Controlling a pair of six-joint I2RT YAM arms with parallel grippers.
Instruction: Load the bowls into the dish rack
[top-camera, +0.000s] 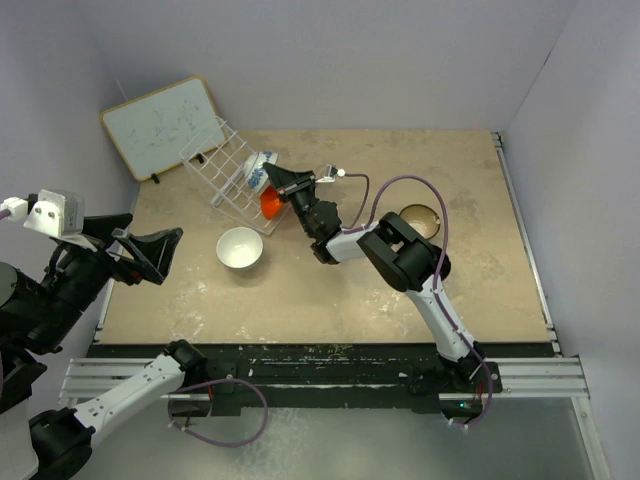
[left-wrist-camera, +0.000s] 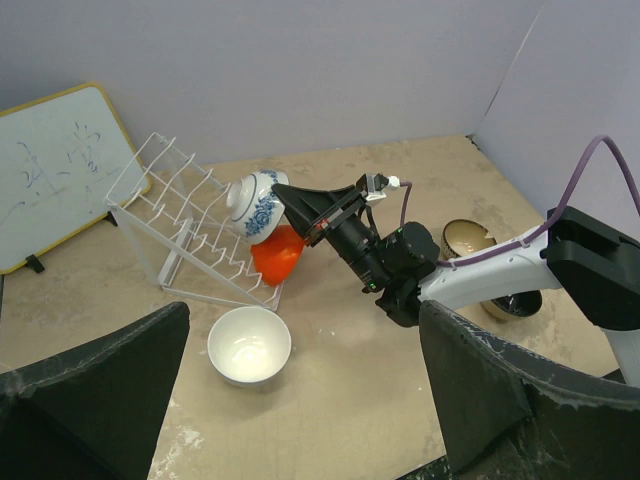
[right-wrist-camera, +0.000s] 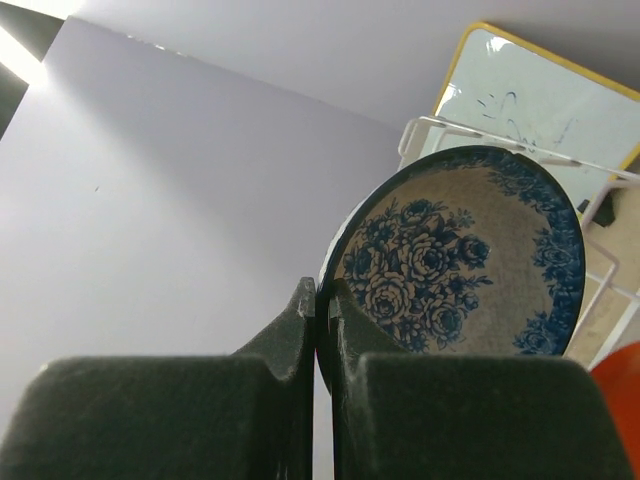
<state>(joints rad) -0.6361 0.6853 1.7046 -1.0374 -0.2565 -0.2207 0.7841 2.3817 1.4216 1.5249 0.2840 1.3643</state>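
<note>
My right gripper (top-camera: 276, 178) is shut on the rim of the blue-and-white bowl (top-camera: 258, 172), holding it tilted over the near end of the white wire dish rack (top-camera: 222, 172). In the right wrist view the bowl (right-wrist-camera: 470, 265) shows its flowered inside, pinched between my fingers (right-wrist-camera: 345, 320). The orange-red bowl (top-camera: 270, 204) sits on edge in the rack's near end. The plain white bowl (top-camera: 240, 248) stands upright on the table. The brown-inside bowl (top-camera: 420, 220) sits right of my right arm, with a dark bowl (left-wrist-camera: 515, 303) beside it. My left gripper (top-camera: 150, 252) is open and empty at the left.
A wood-framed whiteboard (top-camera: 162, 126) leans against the back left wall behind the rack. Grey walls close the table at the back and right. My right arm (top-camera: 400, 250) stretches across the middle of the table.
</note>
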